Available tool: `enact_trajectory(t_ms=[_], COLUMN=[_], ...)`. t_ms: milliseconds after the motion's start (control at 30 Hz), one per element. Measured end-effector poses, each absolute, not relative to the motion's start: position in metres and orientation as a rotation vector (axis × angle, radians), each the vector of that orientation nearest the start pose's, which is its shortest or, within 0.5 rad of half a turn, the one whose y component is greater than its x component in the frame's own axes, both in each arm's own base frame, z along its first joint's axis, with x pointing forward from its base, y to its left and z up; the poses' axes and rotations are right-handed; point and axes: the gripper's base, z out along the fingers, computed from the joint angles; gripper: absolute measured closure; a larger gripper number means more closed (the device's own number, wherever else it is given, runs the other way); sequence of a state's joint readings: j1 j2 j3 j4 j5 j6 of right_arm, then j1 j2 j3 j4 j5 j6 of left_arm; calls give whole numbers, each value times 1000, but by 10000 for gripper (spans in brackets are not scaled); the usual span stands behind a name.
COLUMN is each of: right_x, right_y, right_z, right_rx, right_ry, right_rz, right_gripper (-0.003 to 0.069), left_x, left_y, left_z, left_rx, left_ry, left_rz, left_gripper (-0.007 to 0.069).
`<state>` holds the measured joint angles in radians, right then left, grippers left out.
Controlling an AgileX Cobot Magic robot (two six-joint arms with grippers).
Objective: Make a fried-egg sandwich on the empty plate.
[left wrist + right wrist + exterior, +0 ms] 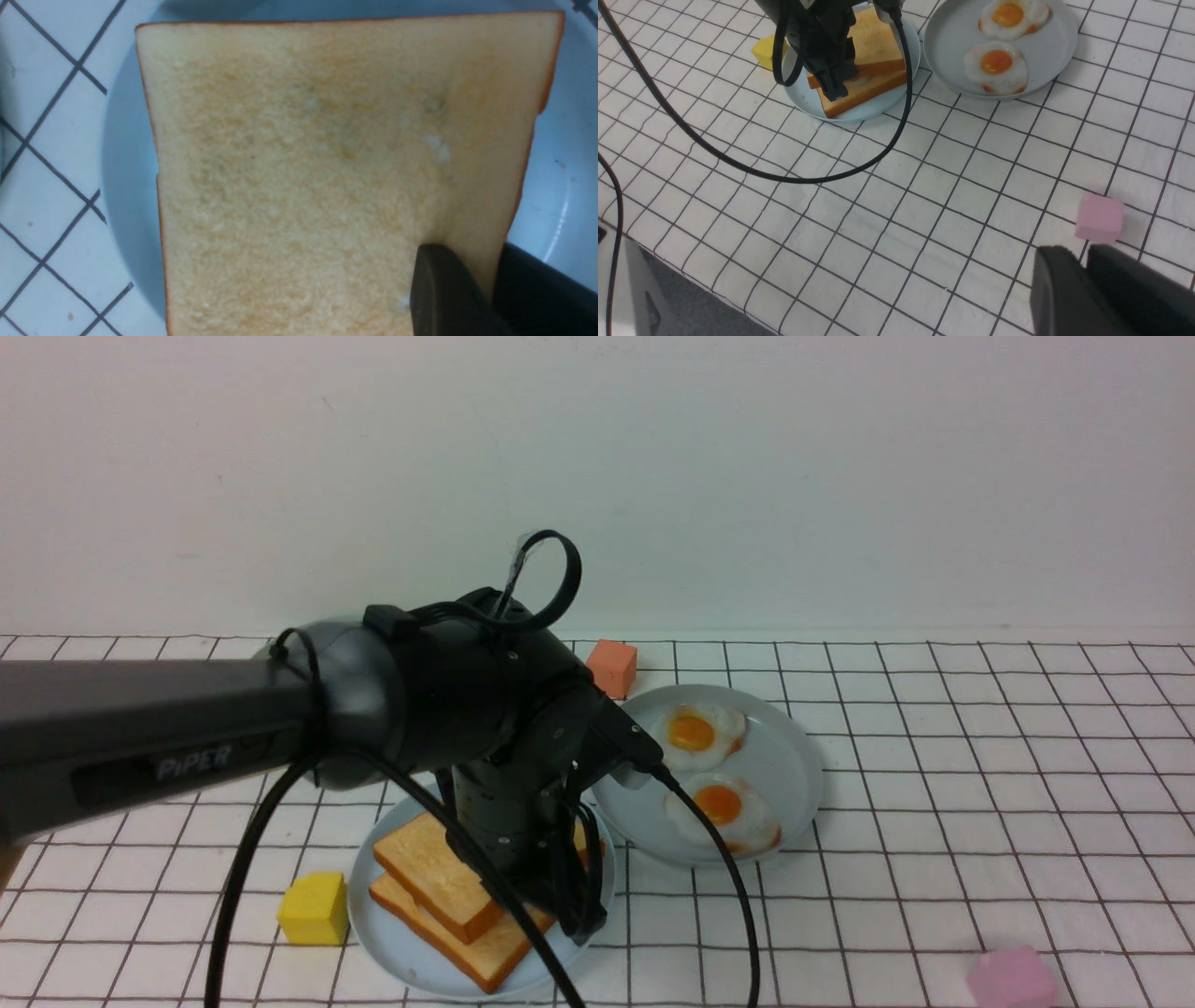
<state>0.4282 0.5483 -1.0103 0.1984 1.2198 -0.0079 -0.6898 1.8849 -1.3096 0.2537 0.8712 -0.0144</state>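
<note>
The sandwich (457,905) looks almost done. Two toast slices (425,863) sit stacked on the light blue plate (411,963), and a bit of white egg (857,80) peeks out between them, I think. The left gripper (472,261) is down on the top slice (327,163), fingers (444,298) a little apart around its edge; I cannot tell if they pinch it. It only needs to let go and lift away. The right gripper (1083,261) waits far off, fingers almost together, holding nothing

Clearance, surface (980,784)
Left arm (448,709) + cable (798,179) over toast plate (411,961); yellow block (315,908) just beside it; egg plate (794,775) adj.; right side open exc. pink block (1011,978).
</note>
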Motion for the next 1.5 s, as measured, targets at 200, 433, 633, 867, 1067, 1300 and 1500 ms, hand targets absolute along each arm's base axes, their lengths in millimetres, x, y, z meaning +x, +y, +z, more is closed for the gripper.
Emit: enact_trajectory(t_ms=[200,433,633,867,1067,1300,1500], right_x=[40,40,40,39,38,38,38], right_y=[37,37,37,36,35,35,36], right_z=[398,398,397,395,394,394,394], right_rx=[-514,-514,-515,-524,-519,-520,-487], right_ry=[2205,2205,2207,2235,2251,2254,2265], right_rz=[472,472,472,457,454,452,481], right_gripper=[544,541,536,533,532,589,671], left_x=[297,287,257,164,91,53,44], left_y=[-225,-222,-205,-135,-76,-44,-36], left_z=[195,229,318,401,366,291,261], left_rx=[1102,904,735,621,519,398,345], left_ry=[2683,2708,2556,2152,1821,1521,1417], left_rz=[155,37,-188,-447,-585,-692,-743], left_gripper=[335,301,401,638,638,638,638])
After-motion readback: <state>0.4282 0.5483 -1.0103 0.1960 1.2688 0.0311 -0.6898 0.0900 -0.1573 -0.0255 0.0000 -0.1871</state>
